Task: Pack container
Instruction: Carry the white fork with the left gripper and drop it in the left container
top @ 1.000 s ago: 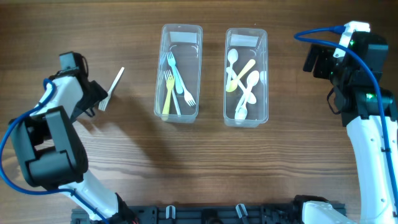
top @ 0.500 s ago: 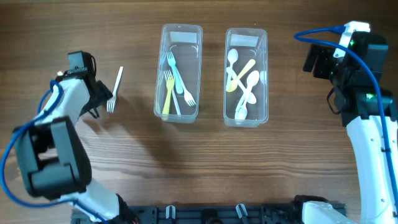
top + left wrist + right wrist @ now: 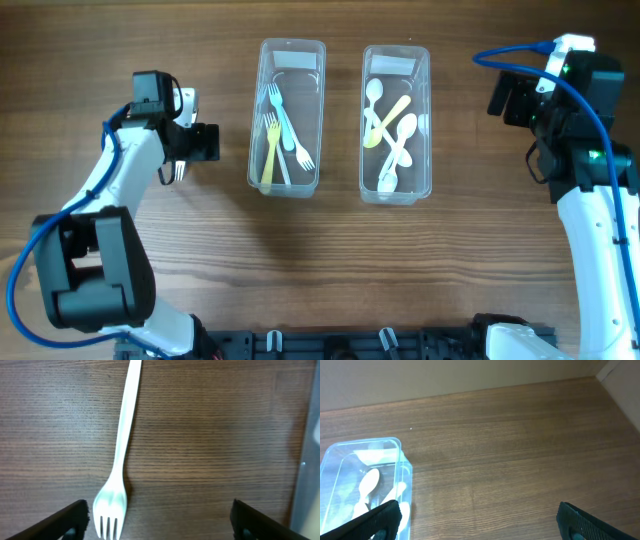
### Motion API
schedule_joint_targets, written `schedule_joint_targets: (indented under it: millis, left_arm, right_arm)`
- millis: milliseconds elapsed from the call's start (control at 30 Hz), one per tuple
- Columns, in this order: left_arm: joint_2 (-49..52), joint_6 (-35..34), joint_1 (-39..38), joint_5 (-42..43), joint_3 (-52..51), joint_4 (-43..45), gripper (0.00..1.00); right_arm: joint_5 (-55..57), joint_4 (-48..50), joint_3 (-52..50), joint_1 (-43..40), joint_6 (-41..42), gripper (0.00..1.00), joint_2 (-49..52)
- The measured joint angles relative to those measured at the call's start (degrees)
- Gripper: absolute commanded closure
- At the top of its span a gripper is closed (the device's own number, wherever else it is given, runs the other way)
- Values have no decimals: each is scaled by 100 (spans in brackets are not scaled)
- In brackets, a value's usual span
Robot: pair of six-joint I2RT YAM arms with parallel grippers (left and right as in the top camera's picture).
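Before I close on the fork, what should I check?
1. Fork flat on table, unheld: ok.
2. Left end effector open, fingers either side of fork: ok.
3. Fork centred between fingers: not ok, it sits near one finger.
4. Low enough to grip: not ok.
5. Fork bin has room: ok.
6. Right end effector open, off to the side: ok.

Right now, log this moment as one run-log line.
left gripper: open, above white fork on table | right gripper: open, empty | white fork: outside fork container
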Motion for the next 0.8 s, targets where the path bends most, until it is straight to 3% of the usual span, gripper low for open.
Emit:
schedule_joint_targets:
  millis: [100, 300, 567, 633, 800]
  left_arm:
    - [201, 450, 35, -22, 0, 129, 18]
    - [535, 719, 35, -249, 0, 286, 20]
    - [789, 839, 155, -350, 17, 33, 91]
    - [789, 839, 160, -391, 37, -46, 96]
    - [789, 844, 129, -455, 55, -94, 96]
  right_arm:
    - [0, 0, 0, 0, 2, 0, 0]
    - [0, 0, 0, 0, 2, 0, 0]
    - [0, 0, 0, 0, 2, 0, 0]
    - [0, -2, 0, 0, 2, 0, 0]
    - [0, 0, 0, 0, 2, 0, 0]
